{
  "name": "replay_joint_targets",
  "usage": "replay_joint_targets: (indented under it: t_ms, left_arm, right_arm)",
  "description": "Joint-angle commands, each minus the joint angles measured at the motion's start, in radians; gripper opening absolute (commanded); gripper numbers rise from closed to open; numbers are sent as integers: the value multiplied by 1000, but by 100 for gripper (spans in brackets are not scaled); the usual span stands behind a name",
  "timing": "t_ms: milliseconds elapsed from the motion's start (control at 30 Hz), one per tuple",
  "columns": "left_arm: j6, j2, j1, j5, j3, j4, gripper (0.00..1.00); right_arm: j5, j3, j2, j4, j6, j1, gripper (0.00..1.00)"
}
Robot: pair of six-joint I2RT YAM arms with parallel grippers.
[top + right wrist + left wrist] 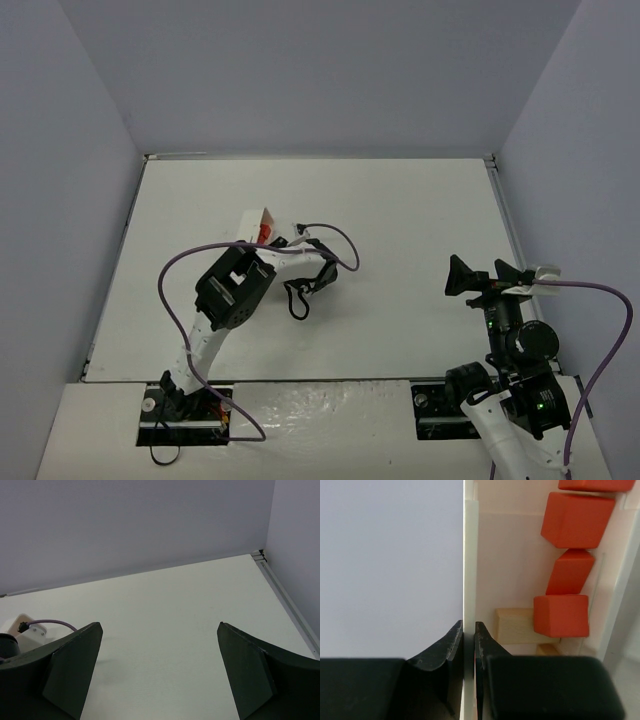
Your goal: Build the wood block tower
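The wood blocks (561,615) lie in a row inside the tray (470,555) on the bench (400,220). The left claw (468,625) straddles the tray's wall, and the right claw (482,274) sits well right of the tray.

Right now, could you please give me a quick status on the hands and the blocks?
Left hand shut on wall of white tray. Right hand open, empty. Red blocks and tan blocks lying in tray, no tower yet.

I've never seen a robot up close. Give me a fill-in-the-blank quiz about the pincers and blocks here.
The cubes in the white tray are coloured ____. The left pincer is clamped ____ on the tray's thin wall. The right pincer stands wide ____, holding nothing.
Missing: red; shut; open.
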Motion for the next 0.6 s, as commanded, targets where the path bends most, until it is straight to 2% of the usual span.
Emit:
replay_joint_targets:
  t_ms: [0, 167, 233, 300, 467, 567]
  left_arm:
    - [-89, -112, 31, -84, 20, -331, 0]
    - [-79, -152, -45, -90, 31, -339, 0]
    - [-137, -157, 9, -94, -22, -307, 0]
    - [-135, -116, 57, -73, -22, -309, 0]
    - [-164, -130, 14, -84, -72, -328, 0]
    - [-129, -79, 10, -90, -47, -332, 0]
  right_arm:
    - [21, -1, 8, 92, 2, 7, 96]
    - [21, 1, 9, 89, 2, 6, 96]
    - [25, 0, 9, 92, 2, 7, 96]
    - [26, 0, 11, 92, 5, 7, 96]
    - [22, 1, 13, 92, 5, 7, 96]
    - [26, 0, 10, 92, 4, 7, 96]
